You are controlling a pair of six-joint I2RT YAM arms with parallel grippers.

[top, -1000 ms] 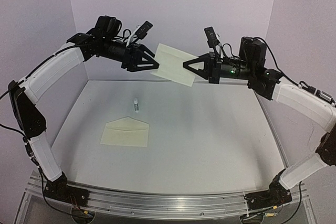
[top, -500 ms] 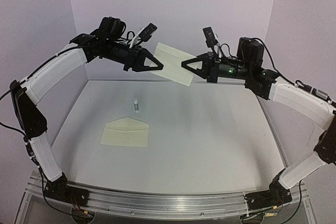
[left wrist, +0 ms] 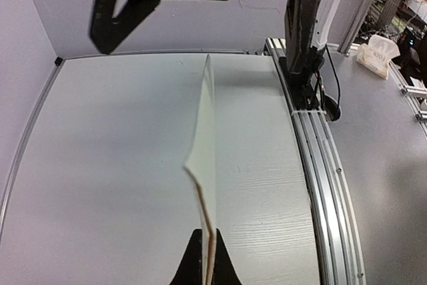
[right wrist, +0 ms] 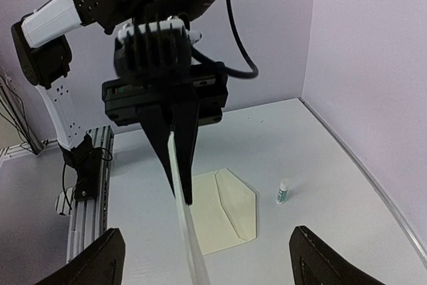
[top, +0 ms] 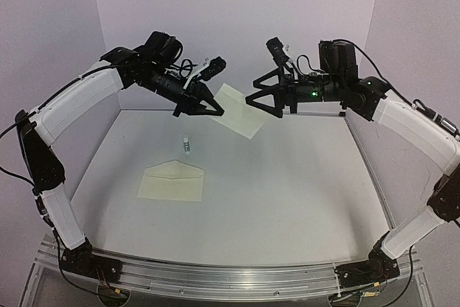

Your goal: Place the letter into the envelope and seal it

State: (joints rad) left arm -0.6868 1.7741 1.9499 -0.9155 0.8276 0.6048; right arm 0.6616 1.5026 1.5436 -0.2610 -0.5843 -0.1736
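The letter (top: 238, 110), a pale folded sheet, hangs in the air above the back of the table. My left gripper (top: 215, 111) is shut on its left edge. In the left wrist view the letter (left wrist: 206, 158) stands edge-on out of the closed fingertips (left wrist: 207, 253). My right gripper (top: 251, 98) is open just right of the letter, its fingers spread on either side and not touching the sheet (right wrist: 189, 245). The cream envelope (top: 172, 181) lies flat on the table at front left with its triangular flap open (right wrist: 237, 201).
A small white glue stick (top: 187, 144) stands upright just behind the envelope, also seen in the right wrist view (right wrist: 283, 191). Lilac walls close the back and sides. An aluminium rail (left wrist: 320, 158) runs along the table's near edge.
My right gripper has opened and let go of the letter. My left gripper shut on the letter's left edge and has carried it slightly down and forward.
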